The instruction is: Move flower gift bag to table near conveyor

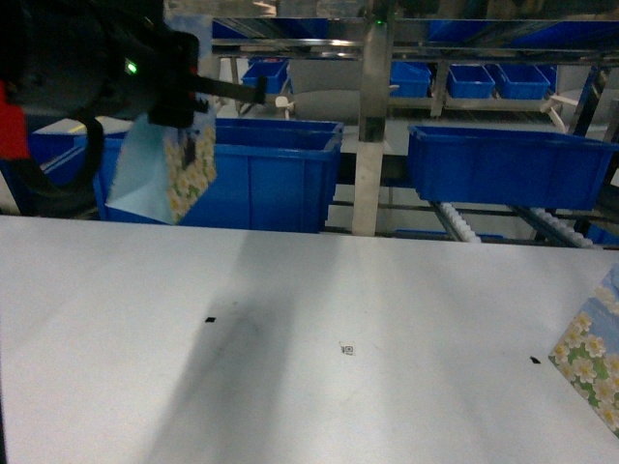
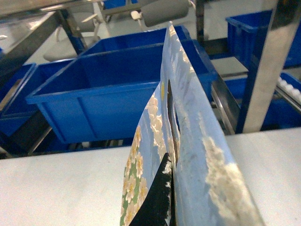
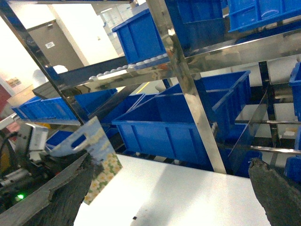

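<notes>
Left gripper [image 1: 179, 82]: raised at upper left of the head view, closed on the top edge of the flower gift bag [image 1: 169, 164]; the exact pinch is dark and hard to make out.
Flower gift bag: hanging clear above the far left edge of the table [image 1: 290, 387], pale-blue side facing the camera, floral face turned right.
Right gripper [image 3: 164, 197]: fingers spread wide, holding nothing, over the table.
Conveyor [image 1: 372, 116]: steel rack behind the table, carrying blue bins [image 1: 503, 164] and white rollers.
Second floral bag [image 1: 592, 362]: resting at the table's right edge.
</notes>
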{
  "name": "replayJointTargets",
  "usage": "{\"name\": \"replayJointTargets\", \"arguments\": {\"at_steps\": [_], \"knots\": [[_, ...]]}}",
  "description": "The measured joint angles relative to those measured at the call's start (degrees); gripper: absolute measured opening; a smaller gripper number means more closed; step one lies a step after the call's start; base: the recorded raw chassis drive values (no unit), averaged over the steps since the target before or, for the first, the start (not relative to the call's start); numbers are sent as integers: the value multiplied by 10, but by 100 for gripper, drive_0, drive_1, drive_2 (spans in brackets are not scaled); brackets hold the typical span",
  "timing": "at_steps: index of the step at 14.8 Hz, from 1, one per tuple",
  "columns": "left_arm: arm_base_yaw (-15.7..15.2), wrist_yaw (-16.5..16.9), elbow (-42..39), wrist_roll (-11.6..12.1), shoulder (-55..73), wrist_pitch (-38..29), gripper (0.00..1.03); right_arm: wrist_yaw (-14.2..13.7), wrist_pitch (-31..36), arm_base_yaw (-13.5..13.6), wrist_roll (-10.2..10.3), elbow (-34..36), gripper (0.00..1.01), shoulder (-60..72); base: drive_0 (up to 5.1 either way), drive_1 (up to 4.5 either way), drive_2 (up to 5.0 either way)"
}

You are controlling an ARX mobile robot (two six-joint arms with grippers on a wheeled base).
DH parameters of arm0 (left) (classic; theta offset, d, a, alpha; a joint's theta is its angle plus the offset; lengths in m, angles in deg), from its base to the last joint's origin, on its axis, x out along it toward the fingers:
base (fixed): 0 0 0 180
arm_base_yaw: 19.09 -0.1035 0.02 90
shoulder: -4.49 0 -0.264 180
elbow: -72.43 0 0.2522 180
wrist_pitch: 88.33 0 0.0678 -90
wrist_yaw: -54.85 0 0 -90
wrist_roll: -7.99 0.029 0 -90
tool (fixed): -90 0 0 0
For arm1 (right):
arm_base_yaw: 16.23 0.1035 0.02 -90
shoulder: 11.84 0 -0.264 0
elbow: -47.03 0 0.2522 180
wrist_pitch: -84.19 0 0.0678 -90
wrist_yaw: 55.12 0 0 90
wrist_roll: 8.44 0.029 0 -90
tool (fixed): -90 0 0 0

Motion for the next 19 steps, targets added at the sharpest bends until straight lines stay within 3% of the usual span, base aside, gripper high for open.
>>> {"name": "replayJointTargets", "arguments": {"at_steps": [2,4,10,13,19], "knots": [[24,-4,19,3,51,-7,2,0,0,0,0,0,98,0,0,0,0],[35,-25,23,24,90,-52,2,0,0,0,0,0,98,0,0,0,0],[-34,-61,-53,29,132,-108,2,0,0,0,1,0,98,0,0,0,0],[-34,-41,-63,25,152,-110,2,0,0,0,1,0,98,0,0,0,0],[-29,-51,-77,20,184,-131,2,0,0,0,1,0,98,0,0,0,0]]}}
